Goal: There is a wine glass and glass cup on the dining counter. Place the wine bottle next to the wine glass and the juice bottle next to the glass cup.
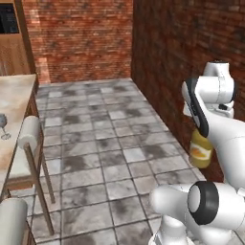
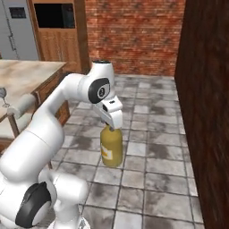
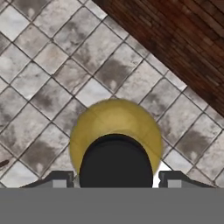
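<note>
My gripper (image 2: pixel 112 124) is shut on the neck of the juice bottle (image 2: pixel 112 150), a squat yellow-orange bottle hanging upright in the air over the tiled floor. In the hand view I look straight down on its black cap (image 3: pixel 116 162) and yellow shoulder (image 3: pixel 85 131), with my gripper (image 3: pixel 116 181) closed around the cap from both sides. The left base view shows the juice bottle (image 1: pixel 200 152) beside my arm near the brick wall. The wine glass (image 1: pixel 4 126) (image 2: pixel 2 95) stands on the dining counter (image 1: pixel 16 93) (image 2: pixel 31 71) far to the left. The glass cup and the wine bottle are out of view.
Stools with pale padded backs (image 1: pixel 28 134) (image 2: pixel 20 107) stand along the counter's edge. A dark brick wall (image 1: pixel 177 52) (image 2: pixel 205 89) runs close on the right. A wooden cabinet (image 2: pixel 58 40) stands at the back. Grey floor tiles (image 1: pixel 110 143) lie between counter and wall.
</note>
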